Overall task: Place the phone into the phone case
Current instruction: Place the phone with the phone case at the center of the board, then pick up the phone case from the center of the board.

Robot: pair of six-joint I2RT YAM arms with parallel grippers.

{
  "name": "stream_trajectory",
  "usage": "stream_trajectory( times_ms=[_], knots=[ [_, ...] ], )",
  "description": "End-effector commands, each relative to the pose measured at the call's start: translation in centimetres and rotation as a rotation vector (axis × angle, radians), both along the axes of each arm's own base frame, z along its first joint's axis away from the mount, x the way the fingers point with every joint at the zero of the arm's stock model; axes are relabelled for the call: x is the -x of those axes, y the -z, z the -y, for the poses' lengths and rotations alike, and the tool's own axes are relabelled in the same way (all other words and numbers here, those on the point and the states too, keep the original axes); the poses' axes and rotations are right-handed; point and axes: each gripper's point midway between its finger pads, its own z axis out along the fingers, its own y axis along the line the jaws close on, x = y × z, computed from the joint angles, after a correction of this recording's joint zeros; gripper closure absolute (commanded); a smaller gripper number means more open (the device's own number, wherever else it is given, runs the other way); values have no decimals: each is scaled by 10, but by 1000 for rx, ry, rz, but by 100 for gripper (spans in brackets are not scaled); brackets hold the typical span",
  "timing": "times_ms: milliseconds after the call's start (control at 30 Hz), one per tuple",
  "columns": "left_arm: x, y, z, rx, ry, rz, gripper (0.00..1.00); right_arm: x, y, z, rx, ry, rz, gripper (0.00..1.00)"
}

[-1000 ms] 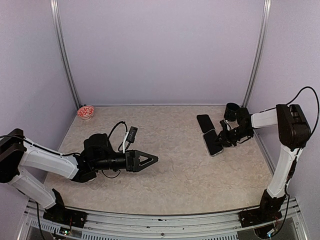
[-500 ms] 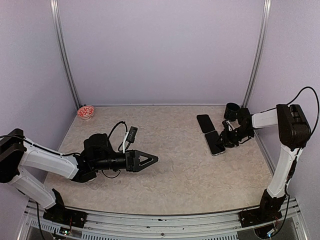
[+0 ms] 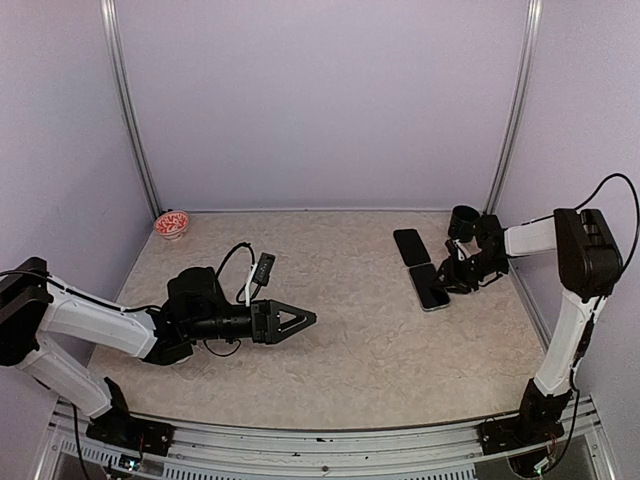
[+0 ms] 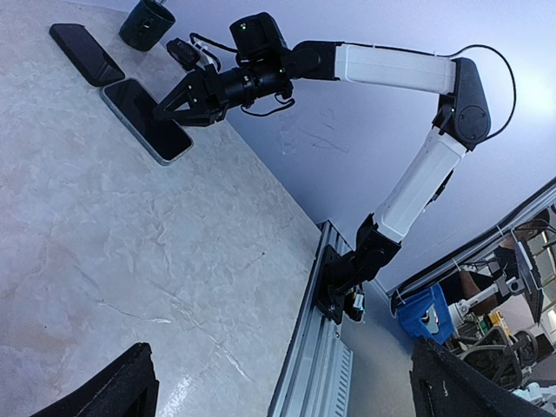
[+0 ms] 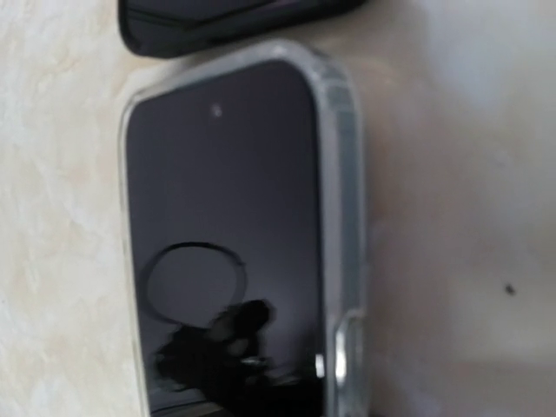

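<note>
right claw (image 4: 163,113): low over the far right part of the table, tips aimed at the phone's right-hand long edge. how wide the jaws stand i cannot tell. no view shows anything between them.
right wrist view: its own fingers are out of frame. it looks straight down on the phone, which fills under half of it.
phone (image 5: 221,234): lies flat on the table at the far right, dark screen up, just beside the right claw's tips. touching or not, i cannot tell.
phone case (image 5: 343,217): clear. its translucent rim runs round the phone's upper corners and along the long side that shows, so the phone sits inside it.
dark slab (image 3: 410,246): a second flat black phone-shaped thing just past the phone's far end, set at a slight angle. whether the two touch i cannot tell.
black cup (image 3: 464,216): upright beyond the right claw, beside that arm's forearm and near the right wall post.
left claw (image 3: 308,320): jaws spread wide with nothing between them, well above the left middle of the table, pointing right, well apart from the phone.
left arm (image 3: 90,322): white and black, reaching in from the near left corner, with a cable looping above its wrist.
small bowl (image 3: 172,224): red and white, in the far left corner.
table (image 3: 350,350): marbled beige, with pale lilac walls around it and a metal rail at the near edge.
</note>
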Motion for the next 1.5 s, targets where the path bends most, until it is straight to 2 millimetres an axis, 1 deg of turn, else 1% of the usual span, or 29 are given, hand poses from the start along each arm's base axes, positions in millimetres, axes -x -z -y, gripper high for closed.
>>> stream_trajectory(
  times_ms=[0, 400, 533, 600, 633, 733, 800, 833, 867, 900, 933, 967, 1033, 1067, 1100, 1167, 1233, 1267, 1367, 1467],
  knots=[
    [-3, -7, -1, 25, -9, 22, 1, 3, 11, 23, 93, 52, -23, 58],
    [-5, -5, -3, 16, -22, 21, 1, 1, 5, 34, 165, 83, -7, 56],
    [-13, -7, -7, -14, -67, 39, 1, -3, -12, 39, 208, 103, 42, 51],
    [-22, -6, -12, -55, -118, 49, 1, -4, -22, 43, 253, 114, 74, 44],
    [-27, -9, -16, -75, -147, 66, 1, -5, -30, 45, 280, 121, 98, 40],
    [-46, -12, -31, -150, -261, 87, 1, -5, -53, 43, 328, 126, 181, 31],
    [-56, -23, -47, -150, -337, 101, 1, -3, -72, 35, 340, 111, 256, 23],
    [-62, -23, -56, -155, -382, 93, 1, -2, -81, 30, 340, 99, 295, 16],
    [-67, -29, -68, -151, -442, 92, 1, 0, -98, 21, 328, 79, 367, 8],
    [-76, -32, -84, -151, -523, 79, 1, 3, -113, 7, 296, 39, 444, 2],
    [-79, -31, -96, -151, -567, 61, 1, 7, -125, 1, 277, 19, 518, 1],
    [-82, -37, -109, -132, -611, 57, 1, 13, -140, -11, 247, -7, 596, 1],
    [-87, -40, -127, -129, -663, 35, 1, 27, -166, -25, 175, -33, 717, 1],
    [-91, -39, -135, -147, -692, 22, 1, 32, -183, -32, 113, -41, 784, 1],
    [-93, -39, -143, -166, -723, 13, 1, 40, -190, -38, 60, -55, 809, 1],
    [-99, -34, -161, -225, -800, -12, 1, 53, -199, -51, -36, -103, 823, 1],
    [-101, -26, -177, -270, -866, -46, 1, 61, -199, -65, -93, -156, 803, 1],
    [-102, -23, -184, -281, -892, -69, 1, 65, -199, -71, -107, -180, 797, 1],
    [-102, -1, -204, -342, -950, -149, 1, 73, -196, -89, -101, -220, 793, 1],
    [-103, 13, -220, -371, -992, -196, 1, 77, -192, -101, -100, -246, 783, 1]
  ],
)
